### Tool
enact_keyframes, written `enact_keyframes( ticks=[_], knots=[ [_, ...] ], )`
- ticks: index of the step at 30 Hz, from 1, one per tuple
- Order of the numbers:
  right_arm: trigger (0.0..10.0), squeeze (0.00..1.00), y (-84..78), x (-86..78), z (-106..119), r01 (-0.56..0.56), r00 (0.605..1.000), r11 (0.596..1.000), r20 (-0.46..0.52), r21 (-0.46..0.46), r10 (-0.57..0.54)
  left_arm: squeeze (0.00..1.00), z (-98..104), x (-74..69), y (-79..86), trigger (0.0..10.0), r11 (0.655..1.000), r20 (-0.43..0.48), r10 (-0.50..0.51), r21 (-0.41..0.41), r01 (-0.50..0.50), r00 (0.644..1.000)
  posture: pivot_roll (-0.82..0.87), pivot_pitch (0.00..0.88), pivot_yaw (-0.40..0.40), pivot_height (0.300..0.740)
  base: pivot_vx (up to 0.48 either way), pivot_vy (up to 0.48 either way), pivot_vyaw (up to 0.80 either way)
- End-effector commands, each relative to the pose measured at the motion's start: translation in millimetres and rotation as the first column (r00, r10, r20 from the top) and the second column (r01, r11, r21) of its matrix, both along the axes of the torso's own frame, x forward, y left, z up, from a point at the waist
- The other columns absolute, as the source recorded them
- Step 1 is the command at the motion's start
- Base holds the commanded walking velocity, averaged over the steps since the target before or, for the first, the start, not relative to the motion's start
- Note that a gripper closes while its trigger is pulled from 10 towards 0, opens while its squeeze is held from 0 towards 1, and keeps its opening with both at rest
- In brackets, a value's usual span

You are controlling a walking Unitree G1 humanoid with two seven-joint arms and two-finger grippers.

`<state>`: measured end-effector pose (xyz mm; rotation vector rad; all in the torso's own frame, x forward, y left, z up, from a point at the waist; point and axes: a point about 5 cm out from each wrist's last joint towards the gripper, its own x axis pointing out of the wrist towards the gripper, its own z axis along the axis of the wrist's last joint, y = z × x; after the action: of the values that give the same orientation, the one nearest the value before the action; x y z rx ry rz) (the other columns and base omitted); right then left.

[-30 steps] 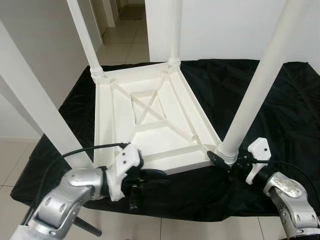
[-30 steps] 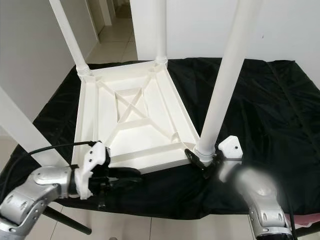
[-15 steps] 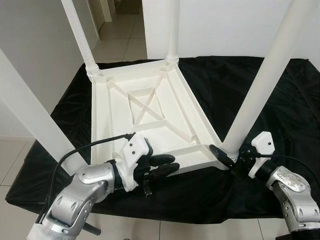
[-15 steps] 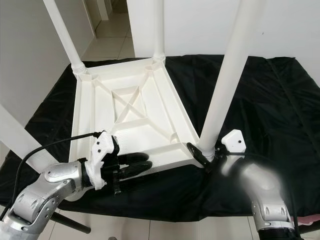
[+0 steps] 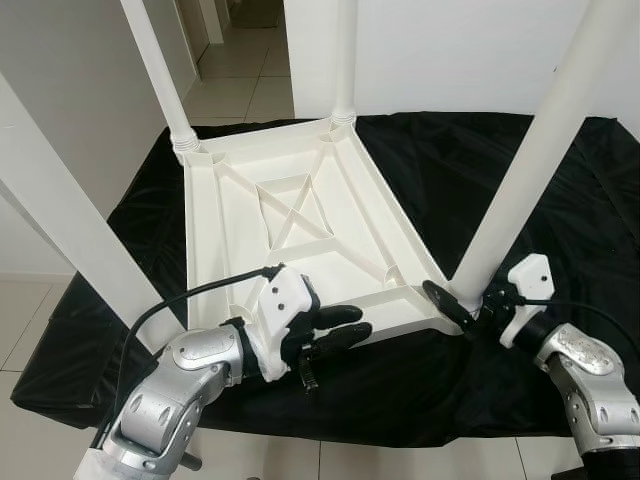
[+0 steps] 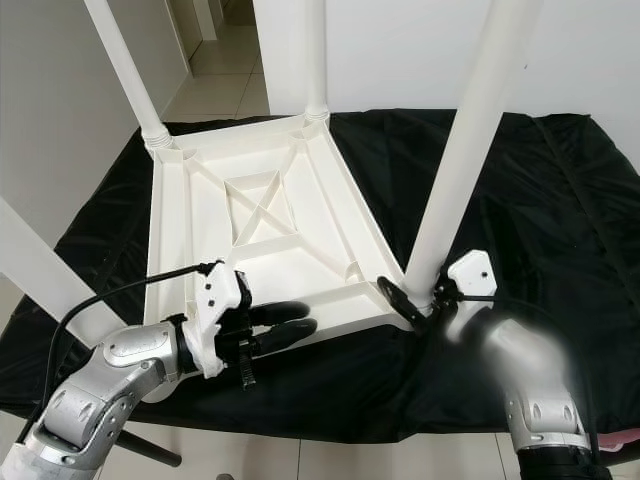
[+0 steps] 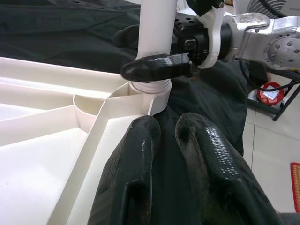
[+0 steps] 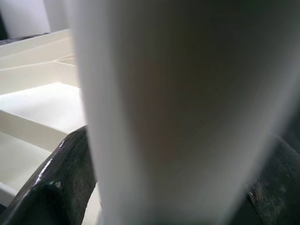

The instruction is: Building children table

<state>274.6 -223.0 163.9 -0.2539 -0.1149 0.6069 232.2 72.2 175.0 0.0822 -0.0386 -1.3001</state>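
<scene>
My left gripper (image 5: 335, 328) lies low in the frame, its two black fingers (image 7: 140, 154) nearly together and holding nothing, hovering just above the near rim of the white plastic children's table top (image 5: 290, 235), which lies upside down on the black cloth (image 5: 560, 200).

At lower right my right gripper (image 5: 458, 309) is clamped around the base of the near right white tube leg (image 5: 535, 160), one finger on each side, just above the corner socket.

The near left white leg (image 5: 60, 220) rises at the left edge of the frame. Farther up, the far left leg (image 5: 160, 75) and the far right leg (image 5: 345, 55) stand in their back corners.

My worry is the leg I hold: if I twist it off axis or let go before it is seated, it could lean and pry out of the socket. The top could also slide on the cloth, since my left gripper does not touch it.
</scene>
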Motion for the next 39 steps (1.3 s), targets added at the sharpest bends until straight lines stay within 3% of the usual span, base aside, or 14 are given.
enact_keyframes(
  ticks=[1,6,7,10,17,18,19,20,32,33,34,35,38,39],
  knots=[
    [9.7,0.0,4.7,2.0,1,-0.029,1.0,1.0,-0.004,0.009,0.029,0.0,0,7.5,3.6,10.0,0.985,0.015,0.172,0.0,-0.172,0.985,-0.07,0.081,0.091,0.74,0.0,0.0,0.0],
    [6.9,0.0,6.3,4.4,3,-0.041,0.999,0.999,-0.003,0.007,0.041,0.0,0,7.2,1.4,10.0,0.986,-0.01,0.164,-0.001,-0.164,0.986,-0.07,0.077,0.089,0.74,0.0,0.0,0.0],
    [2.4,0.0,6.4,5.3,3,-0.04,0.999,0.999,-0.007,0.008,0.04,0.0,0,6.9,0.5,10.0,0.986,-0.01,0.165,-0.003,-0.165,0.986,-0.07,0.073,0.088,0.74,0.0,0.0,0.0],
    [0.0,0.0,5.7,6.3,2,-0.038,0.999,0.999,-0.014,0.011,0.038,0.0,-1,6.2,-1.6,10.0,0.985,-0.003,0.171,-0.007,-0.171,0.985,-0.07,0.079,0.087,0.74,0.0,0.0,0.0],
    [0.0,0.0,1.1,4.1,-3,-0.002,0.999,1.0,-0.045,0.026,0.003,0.0,0,7.2,-5.7,10.0,0.979,0.012,0.202,-0.018,-0.202,0.979,-0.07,0.077,0.084,0.74,0.0,0.0,0.0],
    [7.5,0.0,1.2,3.4,-4,0.013,0.999,1.0,-0.046,0.029,-0.011,0.0,1,8.7,-5.4,10.0,0.978,0.013,0.206,-0.017,-0.206,0.978,-0.08,0.078,0.084,0.74,0.0,0.0,0.0],
    [7.5,0.0,1.5,2.9,-4,0.022,0.999,0.999,-0.046,0.031,-0.021,0.0,1,9.8,-5.0,10.0,0.978,0.012,0.208,-0.016,-0.208,0.978,-0.08,0.078,0.084,0.74,0.0,0.0,0.0],
    [10.0,0.0,1.6,2.5,-4,0.04,0.998,0.999,-0.047,0.035,-0.038,0.0,0,11.3,-4.0,10.0,0.977,0.012,0.214,-0.011,-0.214,0.977,-0.08,0.08,0.083,0.74,0.0,0.0,0.0],
    [9.9,0.0,4.1,-0.9,-10,0.187,0.977,0.981,-0.111,0.045,-0.181,0.0,-3,14.4,-3.3,10.0,0.973,0.01,0.231,0.003,-0.231,0.973,-0.09,0.081,0.087,0.74,0.0,0.0,0.0],
    [4.1,0.0,3.9,-2.5,-12,0.211,0.971,0.977,-0.121,0.036,-0.206,0.0,-3,13.3,-3.7,10.0,0.975,0.005,0.224,0.002,-0.224,0.975,-0.09,0.08,0.087,0.74,0.0,0.0,0.0],
    [4.1,0.0,3.9,-2.5,-12,0.211,0.971,0.977,-0.121,0.036,-0.206,0.0,-3,13.3,-3.7,10.0,0.975,0.005,0.224,0.002,-0.224,0.975,-0.09,0.08,0.087,0.74,0.0,0.0,0.0],
    [0.0,0.0,4.4,-4.2,-13,0.236,0.965,0.971,-0.12,0.027,-0.232,0.0,-4,11.8,-4.7,10.0,0.978,0.001,0.209,0.002,-0.209,0.978,-0.1,0.078,0.085,0.74,0.0,0.0,0.0],
    [0.5,0.0,6.9,-7.2,-14,0.281,0.954,0.959,-0.115,0.03,-0.276,0.0,-5,8.6,-7.1,10.0,0.984,-0.015,0.18,-0.007,-0.181,0.983,-0.1,0.075,0.083,0.74,0.0,0.0,0.0],
    [3.3,0.0,8.4,-7.3,-15,0.316,0.944,0.948,-0.119,0.042,-0.309,0.0,-6,7.8,-8.4,10.0,0.986,-0.024,0.166,-0.01,-0.167,0.986,-0.1,0.055,0.079,0.74,0.0,0.0,0.0]
  ],
)
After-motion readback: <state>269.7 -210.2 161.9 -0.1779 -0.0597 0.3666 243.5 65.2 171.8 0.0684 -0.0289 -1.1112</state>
